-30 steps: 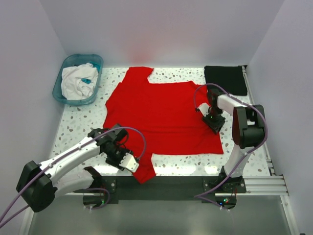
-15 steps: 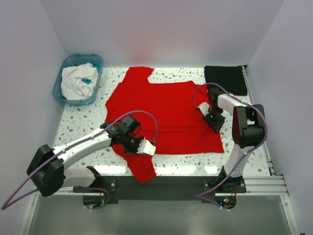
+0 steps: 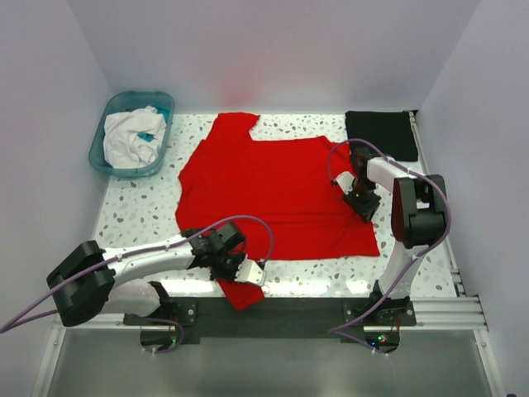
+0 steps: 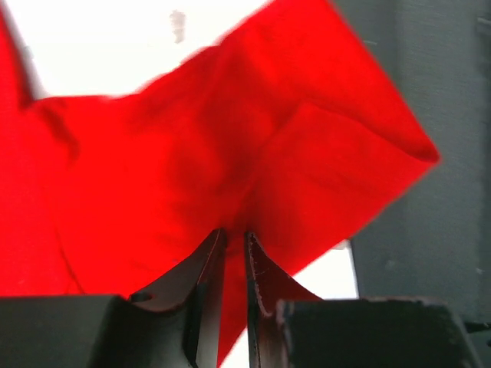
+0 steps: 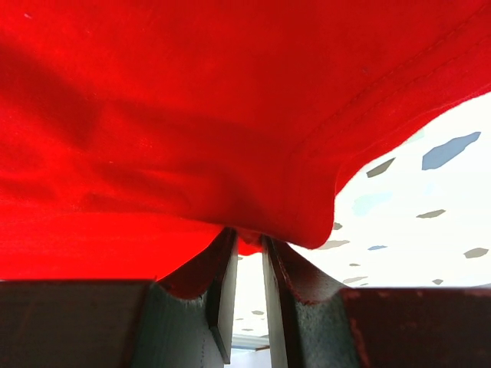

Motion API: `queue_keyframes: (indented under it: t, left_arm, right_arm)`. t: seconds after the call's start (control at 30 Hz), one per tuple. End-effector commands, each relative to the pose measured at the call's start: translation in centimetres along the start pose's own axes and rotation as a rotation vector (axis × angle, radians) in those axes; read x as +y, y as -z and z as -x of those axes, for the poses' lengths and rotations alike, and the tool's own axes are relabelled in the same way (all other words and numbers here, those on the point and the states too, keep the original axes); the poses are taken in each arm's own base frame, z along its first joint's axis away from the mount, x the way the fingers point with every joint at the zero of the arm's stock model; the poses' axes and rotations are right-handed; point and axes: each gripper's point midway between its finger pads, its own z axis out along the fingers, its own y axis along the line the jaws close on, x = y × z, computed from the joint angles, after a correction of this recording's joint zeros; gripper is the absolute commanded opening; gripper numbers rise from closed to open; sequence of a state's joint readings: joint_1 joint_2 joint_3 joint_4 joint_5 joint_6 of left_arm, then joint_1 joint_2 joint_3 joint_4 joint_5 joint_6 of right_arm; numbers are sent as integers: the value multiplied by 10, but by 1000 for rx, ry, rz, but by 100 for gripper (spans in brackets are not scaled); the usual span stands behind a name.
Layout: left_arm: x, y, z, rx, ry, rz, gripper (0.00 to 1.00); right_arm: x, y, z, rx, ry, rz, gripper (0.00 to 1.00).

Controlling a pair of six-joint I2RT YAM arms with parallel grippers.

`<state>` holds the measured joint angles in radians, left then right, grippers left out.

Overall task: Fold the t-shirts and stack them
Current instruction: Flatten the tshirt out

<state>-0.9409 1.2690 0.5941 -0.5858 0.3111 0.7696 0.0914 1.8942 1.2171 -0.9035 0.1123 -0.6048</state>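
A speckled white desk (image 3: 140, 211) carries a bright red t-shirt (image 3: 273, 186), spread flat across its middle. The left arm (image 3: 140, 260) reaches low along the near edge, its jaws closing on the shirt's near sleeve. The right arm (image 3: 417, 219) has its jaws pinching the shirt's right hem. A teal basin (image 3: 163, 107) holding white cloth (image 3: 132, 136) sits far left. A folded black t-shirt (image 3: 380, 134) lies far right.

The red shirt (image 3: 273, 190) is matt cloth, the table (image 3: 136, 211) smooth speckled stone-look.
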Motion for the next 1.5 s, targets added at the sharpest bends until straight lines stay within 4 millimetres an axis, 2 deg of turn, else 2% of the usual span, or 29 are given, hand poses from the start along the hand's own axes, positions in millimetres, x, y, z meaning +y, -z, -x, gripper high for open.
queue_keyframes:
  t: [0.0,0.07,0.2,0.27,0.37,0.47,0.57,0.63,0.67,0.7,0.77,0.8,0.9,1.0,1.3,1.47]
  left_arm:
    - [-25,2,-3,-2,-62,-66,20]
    - [-39,6,-5,-5,-140,-104,21]
    - [-52,14,2,-36,-278,-144,21]
    - [-64,18,2,-42,-341,-210,18]
    - [-67,25,7,-61,-372,-219,7]
    - [-80,30,0,-63,-454,-251,0]
    - [-79,41,5,-107,-559,-203,0]
    - [-72,43,13,-123,-558,-167,0]
    - [-66,45,22,-136,-532,-145,2]
    - [-63,46,31,-157,-502,-139,19]
    - [-59,48,54,-217,-461,-150,31]
    - [-52,47,68,-254,-426,-127,37]
    - [-42,39,86,-287,-438,-114,38]
    - [-42,28,92,-292,-490,-139,38]
    - [-60,-5,88,-266,-583,-236,38]
    - [-67,-17,69,-208,-605,-286,37]
  right_arm:
    - [-16,-13,16,-36,-7,-52,23]
    - [-17,-14,16,-34,-3,-55,23]
    - [-19,-15,16,-28,0,-60,22]
    - [-20,-14,16,-25,5,-64,22]
    - [-21,-13,17,-29,6,-65,22]
    - [-22,-11,18,-32,5,-67,22]
    - [-21,-11,18,-31,7,-67,22]
    - [-21,-10,17,-31,6,-67,22]
    - [-21,-10,18,-34,6,-63,22]
    - [-20,-9,19,-38,1,-60,22]
    - [-19,-8,19,-39,-1,-53,22]
    - [-18,-9,19,-36,-4,-49,22]
    - [-18,-9,19,-35,-8,-46,22]
    - [-19,-7,19,-34,-8,-47,22]
    - [-18,-5,19,-36,-13,-47,22]
    - [-17,-6,17,-32,-12,-44,22]
